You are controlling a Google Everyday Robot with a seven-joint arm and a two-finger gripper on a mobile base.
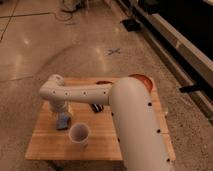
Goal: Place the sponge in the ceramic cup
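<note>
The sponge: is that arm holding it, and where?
It cannot be told. The gripper is down right at the sponge on the table; any hold is hidden.

Wooden table [45,145] bears an orange bowl [141,78] and, seemingly, a black block [97,107].

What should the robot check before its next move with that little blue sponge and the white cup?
1. Gripper above the sponge: ok, directly over it, at the left part of the table.
2. Gripper open: cannot tell, any hold is hidden.
3. Sponge lifted: not ok, it lies flat on the table.
4. Ceramic cup upright, mouth clear: ok, close beside the sponge.
5. Sponge squarely between the jaws: cannot tell, the wrist blocks the view.
</note>
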